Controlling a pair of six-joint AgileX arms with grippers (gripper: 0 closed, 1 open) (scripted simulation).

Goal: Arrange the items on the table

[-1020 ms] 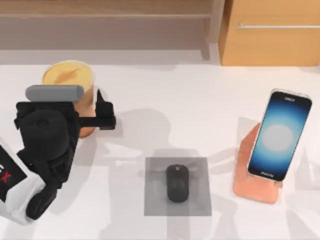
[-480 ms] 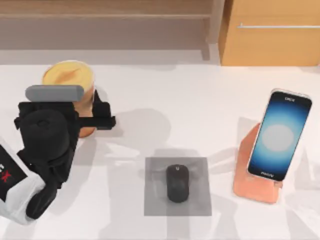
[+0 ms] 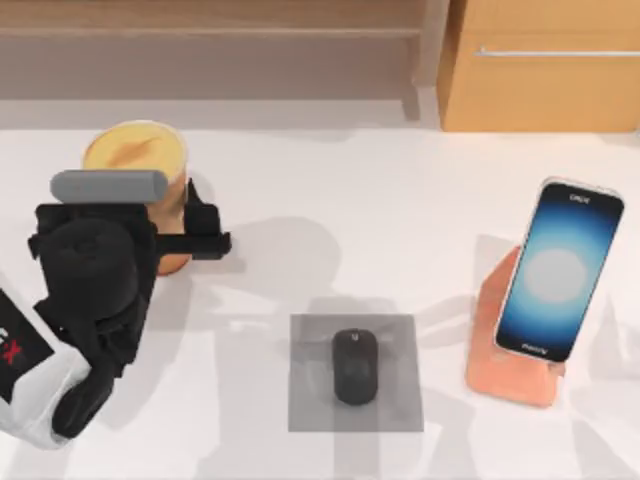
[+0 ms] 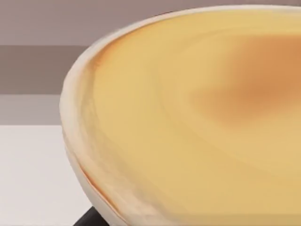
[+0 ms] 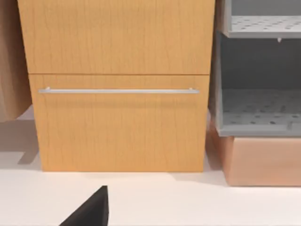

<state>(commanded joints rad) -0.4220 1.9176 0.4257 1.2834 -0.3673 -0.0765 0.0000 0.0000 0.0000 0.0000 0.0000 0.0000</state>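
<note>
Progress, judged from the layout: the black computer mouse (image 3: 355, 366) sits on a grey mouse pad (image 3: 312, 400) at about 6 o'clock on the table (image 3: 400, 220), nearest the front edge. The smartphone (image 3: 559, 270), screen glowing blue-white, leans on a pinkish stand (image 3: 505, 375) at about 3 o'clock. Both look placed. The orange cup (image 3: 140, 170) with its yellow lid is at about 10 o'clock, and I judge it to be the item left to settle.

Pose: my left arm reaches in from about 8 o'clock, and my left claw (image 3: 195, 225) lies level against the cup's wall below the lid, one dark finger on its 3 o'clock side. It appears pinched on the cup; the far finger is hidden. In the left wrist view the yellow lid (image 4: 197, 122) sits very close.

My right arm is parked; its wrist view faces the wooden cabinet (image 5: 117, 84), and I cannot tell its claw's state.
</note>
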